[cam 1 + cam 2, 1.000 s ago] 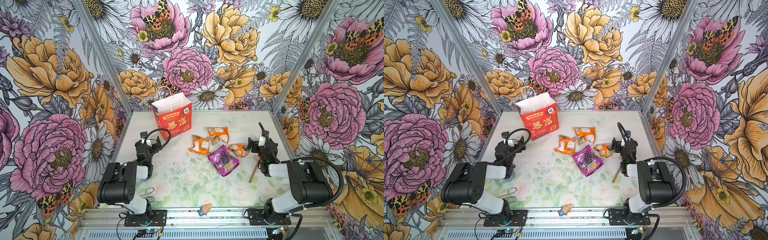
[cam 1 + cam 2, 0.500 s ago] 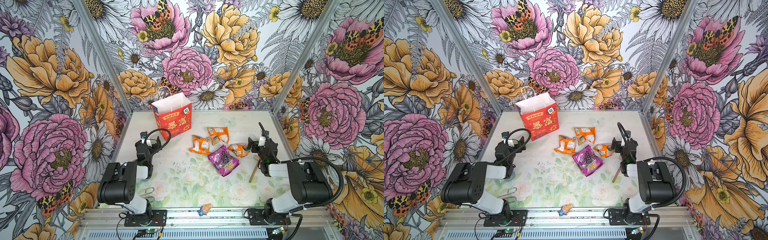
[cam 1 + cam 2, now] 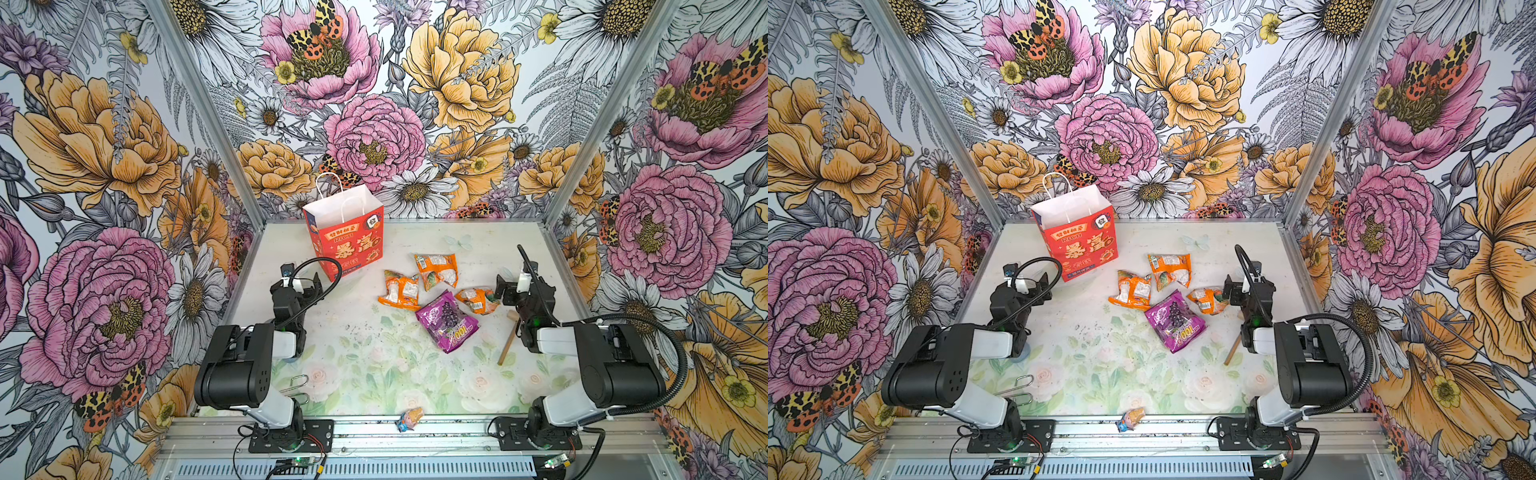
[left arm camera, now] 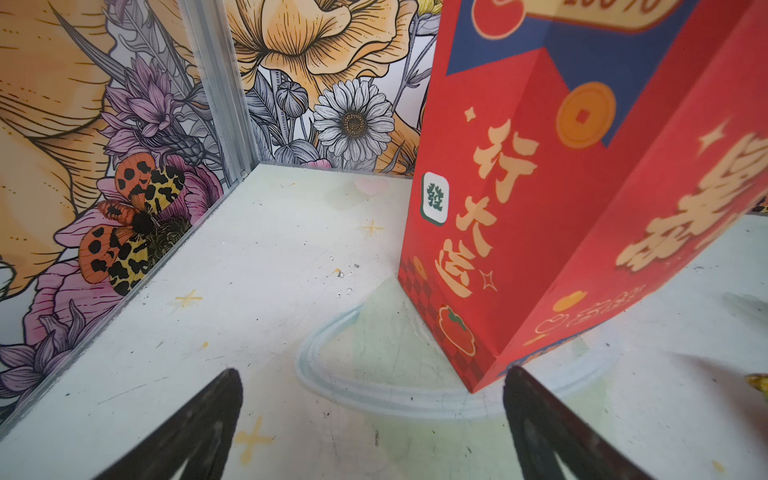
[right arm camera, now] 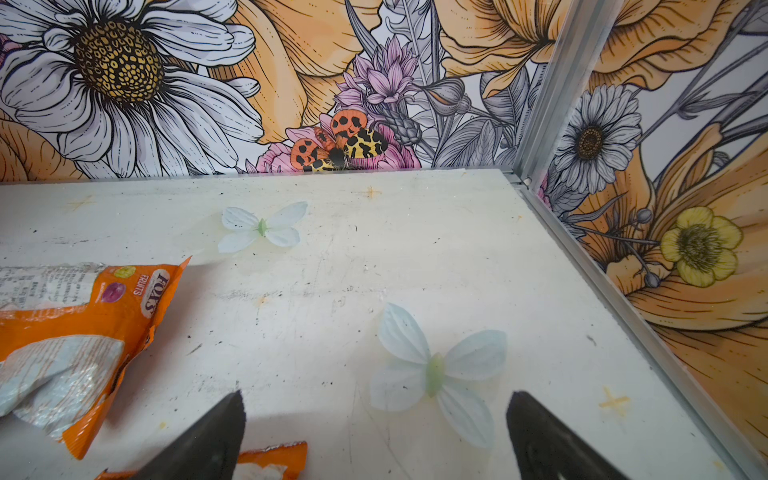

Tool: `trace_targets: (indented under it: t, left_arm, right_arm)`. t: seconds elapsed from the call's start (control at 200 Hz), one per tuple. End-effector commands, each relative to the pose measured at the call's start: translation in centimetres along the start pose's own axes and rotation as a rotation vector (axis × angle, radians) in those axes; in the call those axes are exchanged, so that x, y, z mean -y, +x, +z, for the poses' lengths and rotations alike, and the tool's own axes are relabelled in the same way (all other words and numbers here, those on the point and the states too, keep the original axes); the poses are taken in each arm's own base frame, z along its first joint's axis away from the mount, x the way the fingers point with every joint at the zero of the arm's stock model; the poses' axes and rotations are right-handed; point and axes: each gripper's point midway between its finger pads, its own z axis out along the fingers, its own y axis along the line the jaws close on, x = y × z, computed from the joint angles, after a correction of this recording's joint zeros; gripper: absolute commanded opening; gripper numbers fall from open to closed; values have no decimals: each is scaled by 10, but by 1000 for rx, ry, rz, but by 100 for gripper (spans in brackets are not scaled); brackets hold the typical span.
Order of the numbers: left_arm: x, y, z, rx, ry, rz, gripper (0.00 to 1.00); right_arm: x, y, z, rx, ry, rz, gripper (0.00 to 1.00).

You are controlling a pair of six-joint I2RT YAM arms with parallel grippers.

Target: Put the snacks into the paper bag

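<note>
Meanwhile, the red paper bag [image 3: 345,237] stands upright and open-mouthed near the far edge of the table [image 3: 478,237], toward its far-left corner, with its white cord handles raised. Four snacks lie loose on the surface to its right, none of them in the bag. One orange packet [image 3: 436,270] lies nearest the far edge, and a second orange packet [image 3: 399,291] sits just beside it on the bag's side. A third orange packet [image 3: 477,300] lies toward the right edge. The purple packet [image 3: 446,322], printed with grapes, lies just beside all three on the near side.

The left gripper [image 3: 297,284] hangs low near the left edge with its jaws apart and empty. In the left wrist view, the bag's bottom corner stands just beside one finger [image 4: 540,424].

The right gripper [image 3: 509,286] is also spread wide and holds nothing, just beside the third orange packet. A wooden mallet [image 3: 508,340] lies near the right edge, partly hidden by that arm. A small wrapped candy [image 3: 409,417] rests at the near edge.
</note>
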Motion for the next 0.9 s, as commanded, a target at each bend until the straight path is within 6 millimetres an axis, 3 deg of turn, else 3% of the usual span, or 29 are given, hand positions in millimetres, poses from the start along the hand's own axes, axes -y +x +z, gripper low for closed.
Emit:
trace_targets:
  t: [0.0, 0.776, 0.891]
  left_arm:
    - [5, -7, 1, 24, 16, -1, 99]
    - [5, -6, 1, 23, 14, 0, 99]
    - [2, -7, 1, 21, -30, 7, 99]
  right_arm:
    - [0, -5, 0, 26, -2, -1, 100]
    - [0, -6, 0, 28, -1, -1, 100]
    - [0, -5, 0, 27, -2, -1, 94]
